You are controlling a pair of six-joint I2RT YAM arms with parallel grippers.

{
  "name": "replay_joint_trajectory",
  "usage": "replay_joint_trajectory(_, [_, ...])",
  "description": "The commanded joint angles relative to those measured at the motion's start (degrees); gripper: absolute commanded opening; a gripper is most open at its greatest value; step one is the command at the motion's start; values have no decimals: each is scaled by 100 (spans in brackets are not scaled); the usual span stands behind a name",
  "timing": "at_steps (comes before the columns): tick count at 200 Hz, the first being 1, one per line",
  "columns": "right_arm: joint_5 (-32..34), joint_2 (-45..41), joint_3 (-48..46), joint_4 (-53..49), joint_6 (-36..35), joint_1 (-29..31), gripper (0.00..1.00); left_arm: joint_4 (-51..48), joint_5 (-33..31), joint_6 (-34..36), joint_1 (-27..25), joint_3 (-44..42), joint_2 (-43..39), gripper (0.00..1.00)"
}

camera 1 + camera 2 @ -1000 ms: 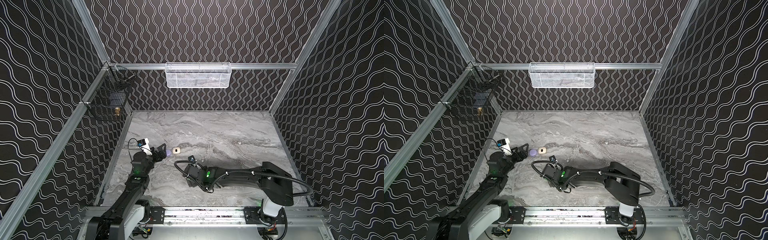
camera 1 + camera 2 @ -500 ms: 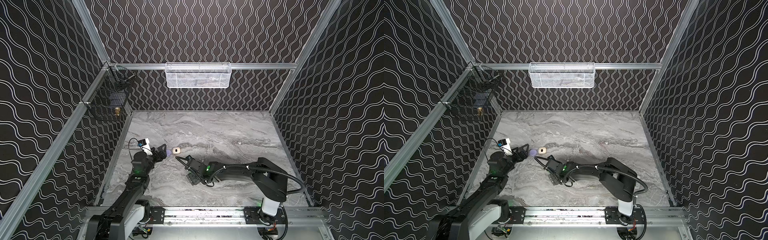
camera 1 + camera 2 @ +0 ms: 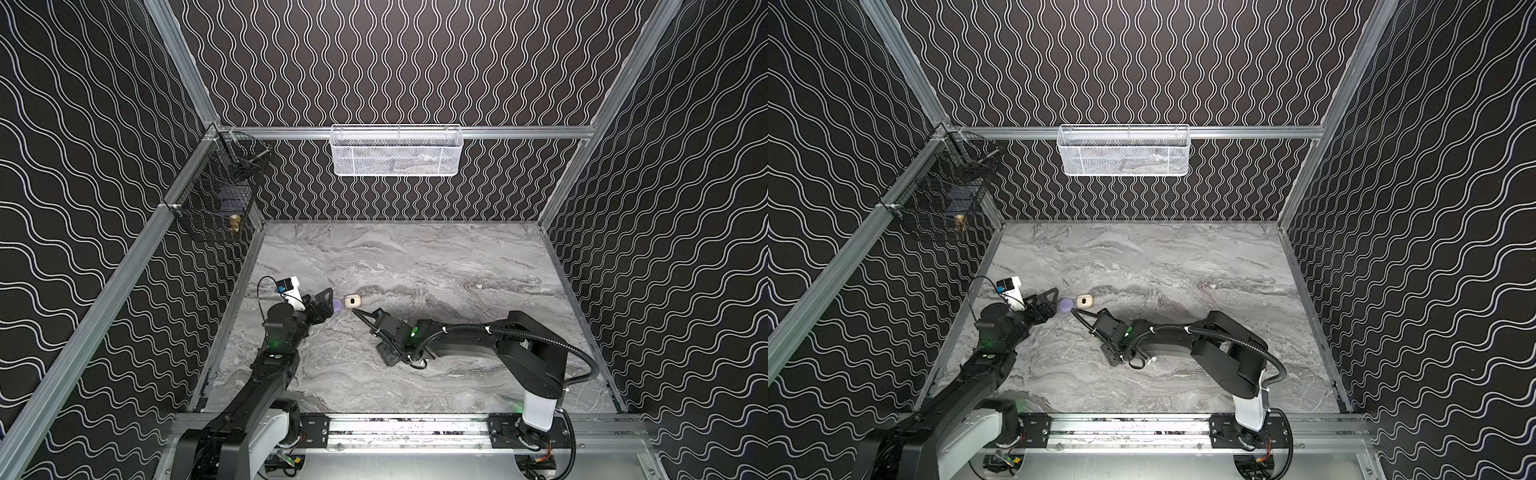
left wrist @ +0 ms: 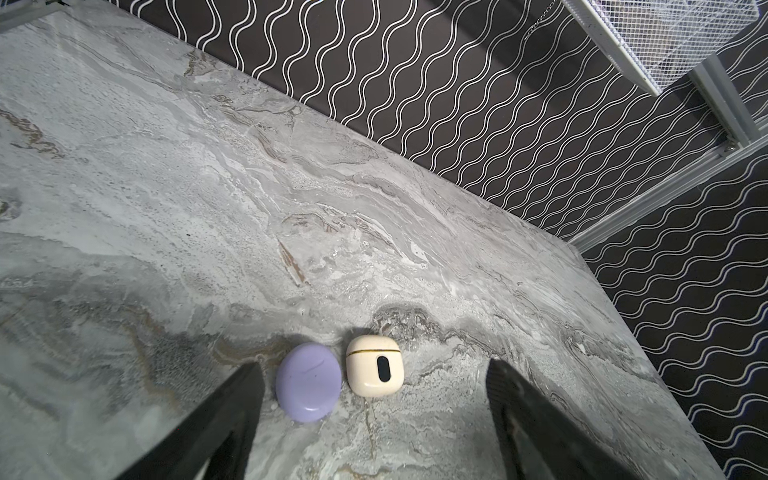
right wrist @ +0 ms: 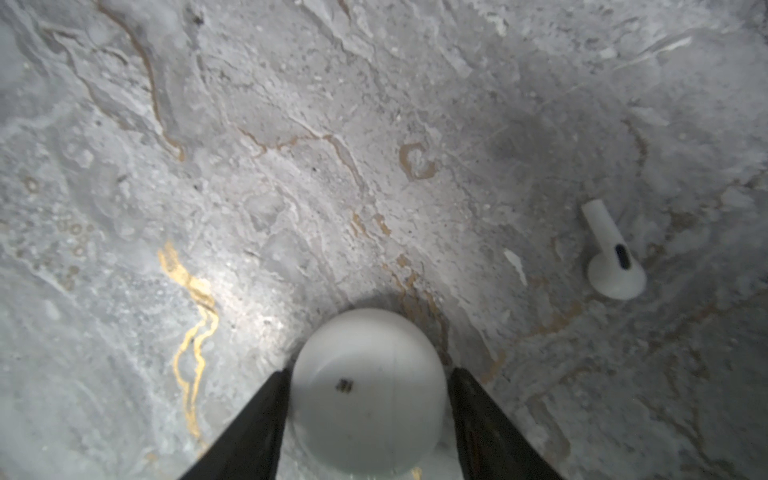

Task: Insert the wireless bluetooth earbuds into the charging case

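Observation:
Two closed charging cases lie side by side on the marble table: a lavender one (image 4: pixel 308 381) (image 3: pixel 337 304) and a cream one (image 4: pixel 375 371) (image 3: pixel 352 301). My left gripper (image 4: pixel 372 364) (image 3: pixel 328 302) stands open just short of them, its jaws wide to either side. In the right wrist view a round white charging case (image 5: pixel 368 390) sits between the fingers of my right gripper (image 5: pixel 368 374), which are closing on it. One white stemmed earbud (image 5: pixel 613 257) lies loose on the table beyond it. In both top views the right gripper (image 3: pixel 360 314) (image 3: pixel 1079 314) reaches close to the cream case and hides the white case.
A white mesh basket (image 3: pixel 397 151) hangs on the back wall and a black wire basket (image 3: pixel 216 208) on the left wall. Patterned walls close in the table (image 3: pixel 415 257) on three sides. A small white speck (image 3: pixel 478 286) lies at the middle right.
The right arm has come down toward the table and its jaws have narrowed. The left arm has stayed almost still.

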Motion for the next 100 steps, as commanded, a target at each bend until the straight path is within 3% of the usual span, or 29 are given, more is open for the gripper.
replay_joint_trajectory(1, [6, 135, 23, -236, 34, 0, 63, 226, 38, 111, 3, 0, -25, 87])
replay_joint_trajectory(100, [34, 140, 13, -310, 164, -3, 42, 262, 70, 106, 3, -4, -17, 86])
